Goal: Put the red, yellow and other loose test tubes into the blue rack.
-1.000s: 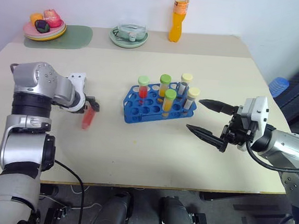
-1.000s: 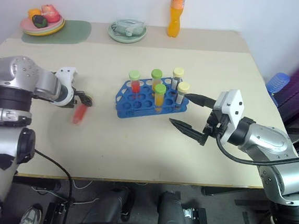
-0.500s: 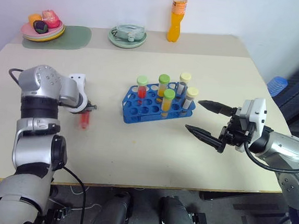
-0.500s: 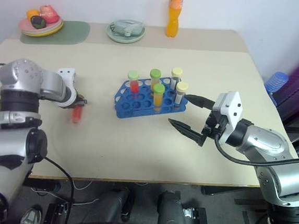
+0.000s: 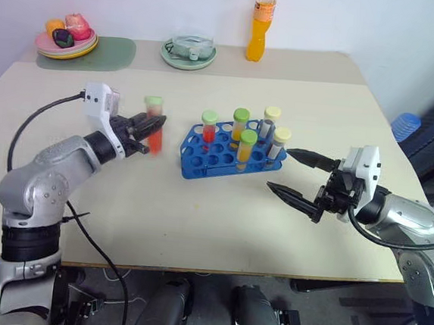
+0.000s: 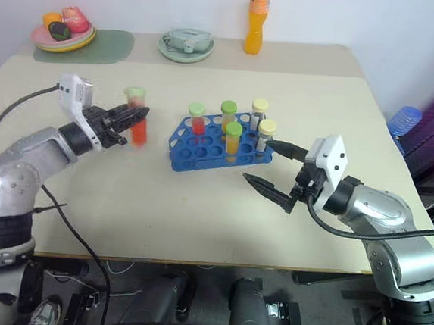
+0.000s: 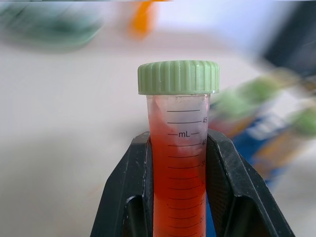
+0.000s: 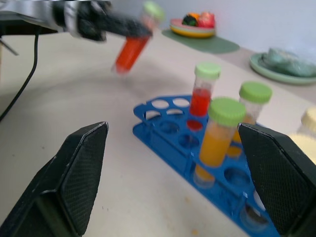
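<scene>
Nearest, on the right, the right pincer hovers over the desk with its jaws wide apart and empty, close to the rack's right end; a stray sweep could knock the rack. Farther left, the left pincer is clamped on the red tube, held upright in the air just left of the rack. A misaligned descent could strike the rim or a standing tube, or the tube could slip.
</scene>
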Controlling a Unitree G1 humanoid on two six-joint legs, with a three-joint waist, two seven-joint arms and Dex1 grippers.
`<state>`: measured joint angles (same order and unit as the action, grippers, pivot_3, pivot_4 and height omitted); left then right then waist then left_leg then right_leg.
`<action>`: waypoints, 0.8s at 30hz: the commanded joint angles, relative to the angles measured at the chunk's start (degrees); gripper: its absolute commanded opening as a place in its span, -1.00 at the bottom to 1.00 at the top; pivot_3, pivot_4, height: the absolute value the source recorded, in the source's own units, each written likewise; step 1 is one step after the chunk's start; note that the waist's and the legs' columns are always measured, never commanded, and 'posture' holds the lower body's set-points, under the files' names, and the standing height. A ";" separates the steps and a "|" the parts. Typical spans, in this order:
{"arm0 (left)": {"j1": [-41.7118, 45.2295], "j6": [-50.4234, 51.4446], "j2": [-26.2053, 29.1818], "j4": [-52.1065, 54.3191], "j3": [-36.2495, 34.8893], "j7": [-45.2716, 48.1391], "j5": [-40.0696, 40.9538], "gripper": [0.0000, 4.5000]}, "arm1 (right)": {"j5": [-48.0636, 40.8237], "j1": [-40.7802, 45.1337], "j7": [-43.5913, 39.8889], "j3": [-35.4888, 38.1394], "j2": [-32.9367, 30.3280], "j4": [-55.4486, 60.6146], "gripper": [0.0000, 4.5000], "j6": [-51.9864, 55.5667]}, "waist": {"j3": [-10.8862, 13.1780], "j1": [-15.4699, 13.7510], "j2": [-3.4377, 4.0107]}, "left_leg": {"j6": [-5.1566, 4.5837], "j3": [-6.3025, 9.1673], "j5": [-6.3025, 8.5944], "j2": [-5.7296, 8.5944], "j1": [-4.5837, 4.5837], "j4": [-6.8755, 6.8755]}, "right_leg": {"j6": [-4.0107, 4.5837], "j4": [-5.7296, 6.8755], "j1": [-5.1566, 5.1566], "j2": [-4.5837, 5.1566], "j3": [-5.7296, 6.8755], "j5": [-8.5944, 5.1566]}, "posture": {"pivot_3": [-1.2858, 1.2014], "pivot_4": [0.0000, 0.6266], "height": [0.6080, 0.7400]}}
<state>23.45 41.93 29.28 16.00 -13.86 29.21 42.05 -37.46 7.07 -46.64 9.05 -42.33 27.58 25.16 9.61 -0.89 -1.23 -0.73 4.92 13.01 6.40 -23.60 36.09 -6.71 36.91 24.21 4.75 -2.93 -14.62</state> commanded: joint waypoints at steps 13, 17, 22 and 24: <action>2.45 -61.22 -16.68 -29.92 17.57 14.41 -29.59 -0.64 | -2.87 -11.60 6.99 11.91 -0.45 11.46 0.92 3.47 | -0.05 0.03 0.08 | -0.17 -0.02 0.08 -0.01 0.02 0.05 | -0.02 -0.28 -0.19 -0.01 0.03 0.04 | 0.03 -0.52 1.00; 4.01 -66.92 -20.44 -36.53 18.77 13.34 -31.53 -0.64 | -3.18 -12.87 7.06 13.80 -1.19 12.13 0.92 4.06 | -0.04 0.07 0.07 | -0.19 -0.01 0.09 -0.01 0.03 0.06 | -0.03 -0.29 -0.23 -0.03 0.04 0.04 | 0.03 -0.52 1.00; 4.48 -67.49 -22.33 -39.08 19.25 13.96 -31.10 -0.64 | -3.75 -14.16 6.54 16.15 -2.17 12.66 0.92 4.65 | -0.05 -0.04 0.09 | -0.21 -0.02 0.09 -0.01 0.04 0.09 | -0.07 -0.28 -0.25 -0.04 0.10 0.06 | 0.03 -0.52 1.00; 4.42 -66.67 -22.67 -39.24 19.13 14.34 -30.28 -0.64 | -3.86 -14.54 6.43 16.67 -2.31 12.82 0.92 4.72 | -0.05 -0.14 0.08 | -0.22 0.00 0.09 -0.01 0.08 0.12 | -0.09 -0.30 -0.35 -0.05 0.12 0.07 | 0.03 -0.52 1.00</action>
<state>27.45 -25.24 7.15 -23.07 4.71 43.06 11.00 -40.32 -7.00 -39.95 23.62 -43.94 38.25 30.01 9.56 -1.03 -1.15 -0.97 4.93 13.12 6.39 -23.48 36.21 -6.82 36.55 23.77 4.70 -2.80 -14.55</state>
